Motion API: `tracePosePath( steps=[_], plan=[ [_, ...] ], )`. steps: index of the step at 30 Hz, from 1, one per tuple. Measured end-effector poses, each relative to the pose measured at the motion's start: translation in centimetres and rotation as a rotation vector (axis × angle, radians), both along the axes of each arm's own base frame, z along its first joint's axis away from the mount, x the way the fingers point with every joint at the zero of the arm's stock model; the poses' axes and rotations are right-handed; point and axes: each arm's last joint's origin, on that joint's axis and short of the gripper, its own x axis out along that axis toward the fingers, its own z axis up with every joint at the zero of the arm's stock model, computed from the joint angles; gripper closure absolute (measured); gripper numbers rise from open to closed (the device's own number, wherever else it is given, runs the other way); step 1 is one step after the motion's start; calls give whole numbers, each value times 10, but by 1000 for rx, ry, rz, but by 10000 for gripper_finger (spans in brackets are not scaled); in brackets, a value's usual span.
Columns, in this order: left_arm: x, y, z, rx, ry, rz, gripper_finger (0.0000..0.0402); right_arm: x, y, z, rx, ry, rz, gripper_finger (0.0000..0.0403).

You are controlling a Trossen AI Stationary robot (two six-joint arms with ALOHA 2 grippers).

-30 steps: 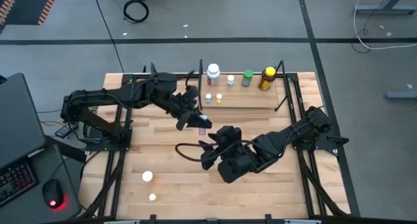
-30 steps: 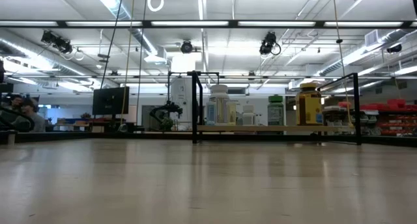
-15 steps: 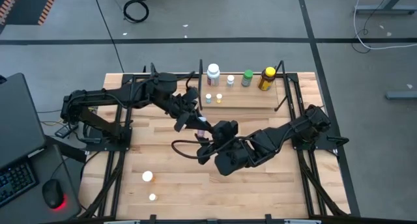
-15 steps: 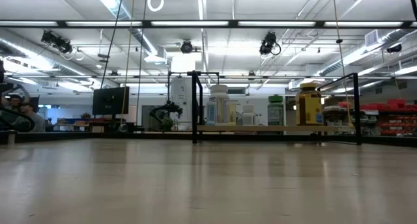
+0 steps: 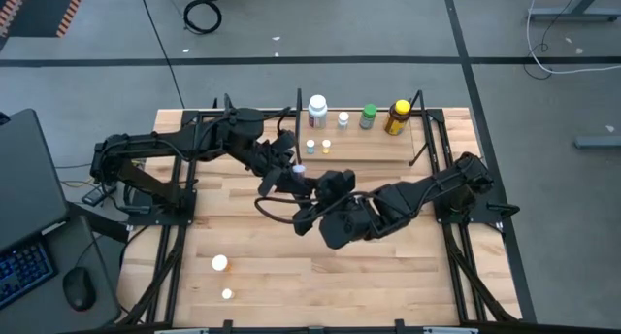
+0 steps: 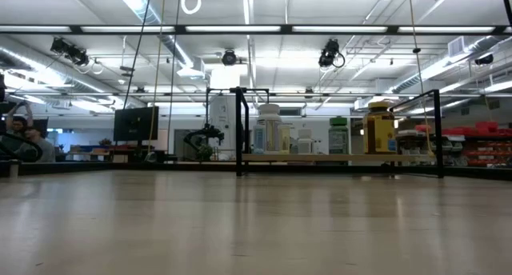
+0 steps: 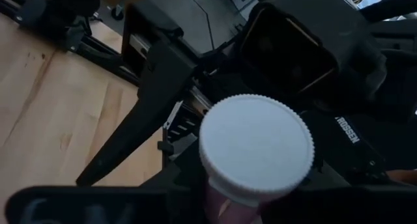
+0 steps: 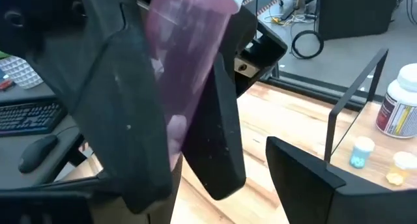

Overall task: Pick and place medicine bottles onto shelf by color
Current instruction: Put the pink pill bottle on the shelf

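Loose bottles: two small white ones (image 5: 219,263) (image 5: 226,294) on the near-left tabletop, same spots as 1.0 s ago.
Right gripper (image 5: 309,185): at table centre, closer to the left gripper than 1.0 s ago; the gap seen then is gone. Its wrist view shows one dark finger (image 8: 306,178) standing apart from the bottle, fingers spread.
Left gripper (image 5: 291,176): mid-table, just in front of the shelf, fingers pinching the purple bottle (image 8: 186,74).
Purple bottle, axis: held off the table; long axis runs along the left fingers, white cap (image 7: 255,142) pointing back at the left arm's wrist.
View differences: high view shows only a pale speck (image 5: 299,169) between the two grippers; left wrist view shows the cap end-on; right wrist view shows the translucent purple body between dark fingers. Low view shows neither gripper.
Shelf (image 5: 364,147): far edge of table, carrying a large white bottle (image 5: 317,109), small white (image 5: 343,119), green (image 5: 368,116), dark yellow-capped (image 5: 397,117); blue (image 5: 310,147) and orange (image 5: 326,147) tiny ones in front.
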Motion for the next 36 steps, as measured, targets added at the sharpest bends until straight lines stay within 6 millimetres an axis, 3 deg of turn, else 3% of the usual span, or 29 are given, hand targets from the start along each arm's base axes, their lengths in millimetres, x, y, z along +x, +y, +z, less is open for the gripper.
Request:
tracePosePath(
  steps=[12, 23, 29, 36],
  plan=[
    [-2, -2, -5, -4, 46, -78, 299, -5, 6, 0, 50, 82, 153, 174],
    [-8, -5, -14, 5, 119, -207, 300, -63, -5, 43, 82, 74, 171, 174],
    [-9, -6, -13, -4, 103, -280, 297, -82, -19, 63, 69, 30, 173, 174],
    [-10, -7, -13, -12, 96, -319, 293, -72, -34, 69, 142, -60, 139, 174]
  ],
)
